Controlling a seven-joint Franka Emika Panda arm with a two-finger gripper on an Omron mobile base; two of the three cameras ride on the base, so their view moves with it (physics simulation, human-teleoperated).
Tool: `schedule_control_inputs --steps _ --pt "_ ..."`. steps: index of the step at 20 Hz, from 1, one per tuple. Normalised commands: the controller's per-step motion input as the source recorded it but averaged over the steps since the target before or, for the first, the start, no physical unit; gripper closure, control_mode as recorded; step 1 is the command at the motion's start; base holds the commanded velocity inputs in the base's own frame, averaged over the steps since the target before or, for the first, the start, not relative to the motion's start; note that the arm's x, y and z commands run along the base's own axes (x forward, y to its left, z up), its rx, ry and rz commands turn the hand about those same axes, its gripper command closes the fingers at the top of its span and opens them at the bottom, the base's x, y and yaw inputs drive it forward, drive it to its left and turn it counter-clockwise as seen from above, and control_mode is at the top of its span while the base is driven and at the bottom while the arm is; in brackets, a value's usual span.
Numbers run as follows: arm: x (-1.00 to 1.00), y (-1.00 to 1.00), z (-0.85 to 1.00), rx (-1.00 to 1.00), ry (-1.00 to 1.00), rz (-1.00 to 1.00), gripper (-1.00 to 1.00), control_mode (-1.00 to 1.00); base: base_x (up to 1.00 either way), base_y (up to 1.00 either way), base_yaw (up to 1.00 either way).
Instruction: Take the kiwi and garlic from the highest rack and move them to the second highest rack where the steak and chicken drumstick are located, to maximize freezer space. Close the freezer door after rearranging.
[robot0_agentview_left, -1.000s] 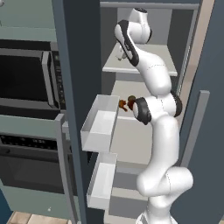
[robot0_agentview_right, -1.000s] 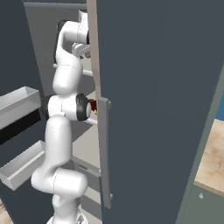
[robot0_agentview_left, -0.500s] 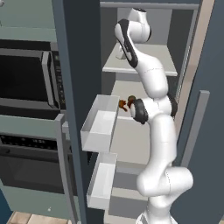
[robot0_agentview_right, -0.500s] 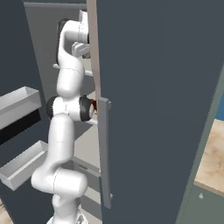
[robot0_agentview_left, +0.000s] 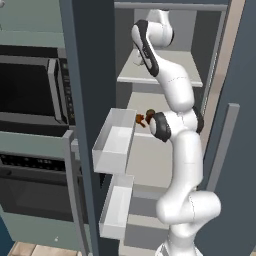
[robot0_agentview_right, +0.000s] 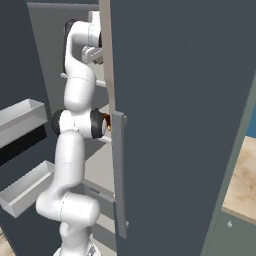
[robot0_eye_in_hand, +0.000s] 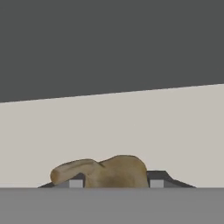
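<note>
In the hand view the tan, lumpy garlic (robot0_eye_in_hand: 109, 171) sits between my two dark fingertips, and my gripper (robot0_eye_in_hand: 114, 183) is shut on it, low over the pale floor of the highest rack (robot0_agentview_left: 192, 67). My arm reaches up into the open freezer (robot0_agentview_left: 200, 30). One level down, the orange-brown chicken drumstick (robot0_agentview_left: 140, 119) lies on the second rack (robot0_agentview_left: 134, 102), with a darker piece, the steak (robot0_agentview_left: 149, 113), just beside it. The drumstick (robot0_agentview_right: 106, 120) also peeks out behind my elbow. The kiwi is hidden.
The freezer door (robot0_agentview_left: 92, 75) stands open on the left, its clear bins (robot0_agentview_left: 114, 140) jutting toward my arm. A slate panel with a grey bar handle (robot0_agentview_right: 118, 170) stands close on the right. A microwave (robot0_agentview_left: 30, 85) and oven sit further left.
The jaws have closed on the garlic. The arm has barely shifted inside the top rack.
</note>
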Motion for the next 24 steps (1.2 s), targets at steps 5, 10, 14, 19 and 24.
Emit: schedule_control_inputs --steps 5,10,14,19,24 --pt "-0.32 0.09 -0.34 -0.06 -0.41 0.00 1.00 -1.00 0.00 0.00 0.00" --pt "-0.11 0.11 -0.56 -0.12 -0.44 0.00 1.00 -1.00 0.00 0.00 0.00" --pt "-0.02 0.10 -0.49 -0.06 -0.37 0.00 1.00 -1.00 0.00 0.00 0.00" --pt "-0.60 0.03 -0.08 0.00 -0.28 0.00 1.00 -1.00 0.00 0.00 0.00" --pt "-0.98 0.04 0.00 0.00 -0.11 0.00 1.00 -1.00 0.00 0.00 0.00"
